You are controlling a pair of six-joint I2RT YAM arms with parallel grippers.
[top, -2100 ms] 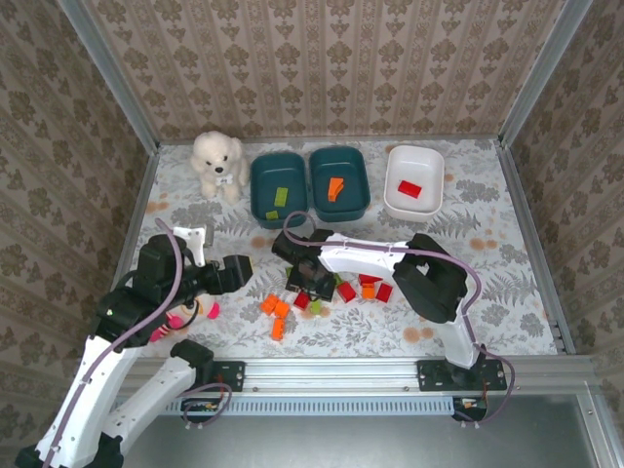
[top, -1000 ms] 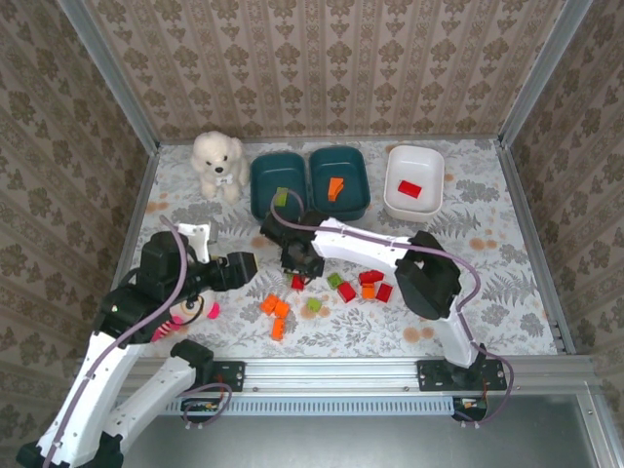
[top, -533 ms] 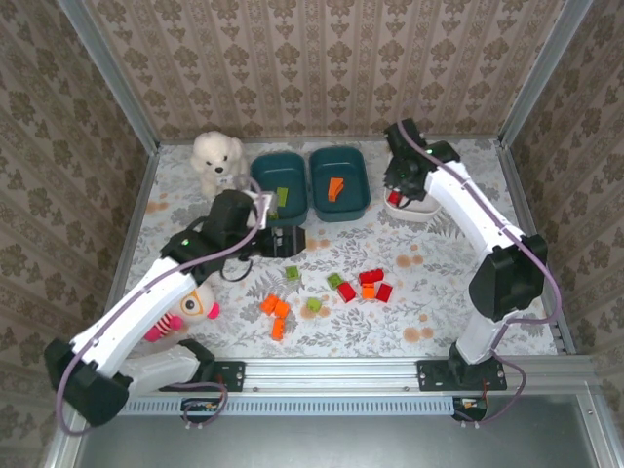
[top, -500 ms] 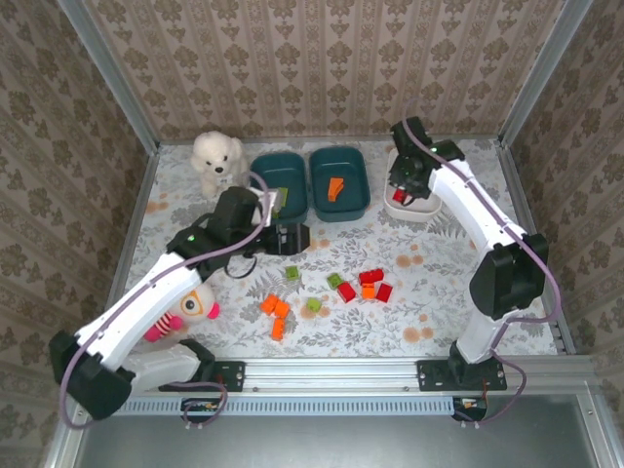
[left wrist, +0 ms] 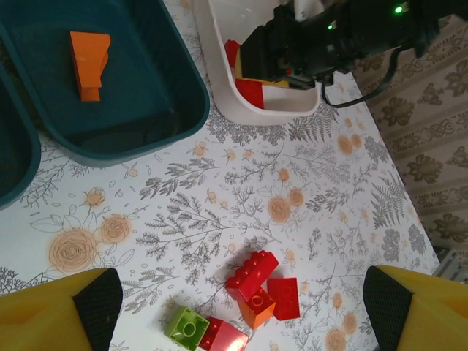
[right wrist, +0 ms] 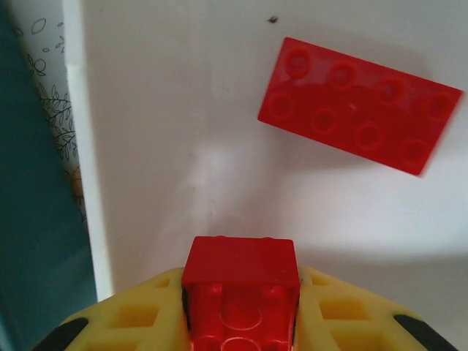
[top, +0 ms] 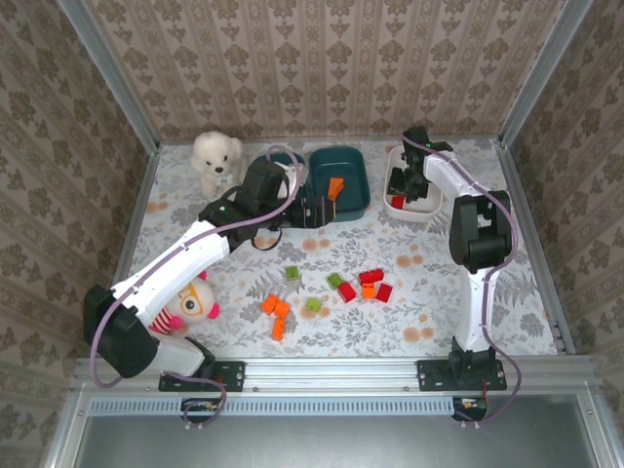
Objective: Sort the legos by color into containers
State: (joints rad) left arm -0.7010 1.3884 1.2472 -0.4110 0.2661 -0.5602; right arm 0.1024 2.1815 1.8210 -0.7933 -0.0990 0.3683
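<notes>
My right gripper [right wrist: 241, 307] is shut on a small red brick [right wrist: 240, 272], held low over the white tub [right wrist: 183, 110], where a flat red brick [right wrist: 358, 104] lies. From above, the right gripper [top: 398, 193] sits inside that white tub [top: 435, 195]. My left gripper [top: 317, 210] is open with nothing between its fingers, beside the middle teal tub [top: 356, 171], which holds an orange brick [top: 335, 187]. The left teal tub [left wrist: 11, 146] is mostly under the left arm. Loose legos lie mid-table: red [top: 371, 277], orange [top: 277, 310] and green [top: 292, 274].
A white plush dog [top: 216, 161] sits at the back left. A pink and white plush toy [top: 191, 303] lies under the left arm near the front. Metal rails and patterned walls close in the table on all sides.
My right gripper left the brick pile and carried a red brick to the white tub. My left arm swung from the front left up to the teal tubs, staying open.
</notes>
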